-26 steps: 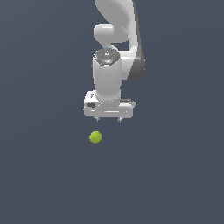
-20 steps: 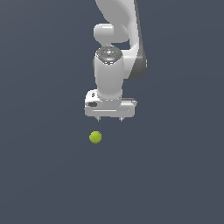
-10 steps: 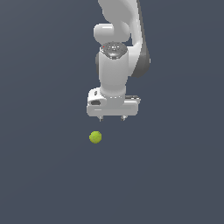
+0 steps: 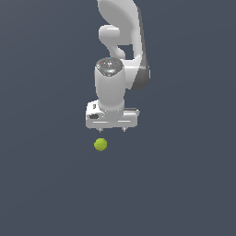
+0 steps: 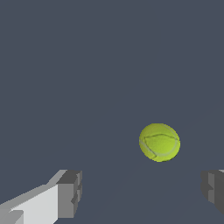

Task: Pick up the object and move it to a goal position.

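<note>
The small yellow-green ball [image 4: 100, 144] with faint seam lines lies on the dark grey floor. It also shows in the wrist view [image 5: 159, 142]. My white gripper [image 4: 111, 129] hangs just above and behind it, slightly toward the exterior view's right, not touching it. The jaws stand wide open and empty. In the wrist view the two grey fingertips [image 5: 70, 194] sit far apart, and the ball lies beyond them, nearer the other fingertip [image 5: 213, 189].
A plain dark grey surface [image 4: 184, 184] fills both views. The white arm [image 4: 122, 41] rises behind the gripper. Nothing else shows.
The gripper has come down and shifted toward the exterior view's left, closer to the ball. The ball has not moved.
</note>
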`<action>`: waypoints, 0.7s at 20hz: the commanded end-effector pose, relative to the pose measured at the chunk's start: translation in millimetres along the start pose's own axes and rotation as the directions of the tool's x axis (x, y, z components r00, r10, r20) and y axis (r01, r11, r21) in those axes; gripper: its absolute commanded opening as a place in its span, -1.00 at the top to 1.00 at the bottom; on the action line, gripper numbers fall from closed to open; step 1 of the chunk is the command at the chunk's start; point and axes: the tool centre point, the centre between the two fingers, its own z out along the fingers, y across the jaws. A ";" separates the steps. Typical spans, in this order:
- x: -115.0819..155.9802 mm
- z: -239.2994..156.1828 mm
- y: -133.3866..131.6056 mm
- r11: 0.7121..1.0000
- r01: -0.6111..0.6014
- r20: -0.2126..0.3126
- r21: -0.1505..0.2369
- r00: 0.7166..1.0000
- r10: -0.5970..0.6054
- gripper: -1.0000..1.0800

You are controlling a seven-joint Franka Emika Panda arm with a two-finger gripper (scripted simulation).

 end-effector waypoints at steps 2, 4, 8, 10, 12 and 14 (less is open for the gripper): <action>0.2 22.4 19.3 1.000 0.021 0.014 0.004 1.000 -0.021 -0.92; -0.2 36.3 31.2 0.999 0.034 0.021 0.007 0.999 -0.034 -0.92; -2.0 58.0 49.4 0.998 0.055 0.033 0.012 0.998 -0.055 -0.92; -2.9 65.7 55.7 0.998 0.062 0.037 0.014 0.997 -0.063 -0.92; -3.7 71.2 60.2 0.998 0.067 0.040 0.016 0.997 -0.068 -0.92; -4.2 74.5 63.0 0.997 0.070 0.041 0.017 0.997 -0.071 -0.92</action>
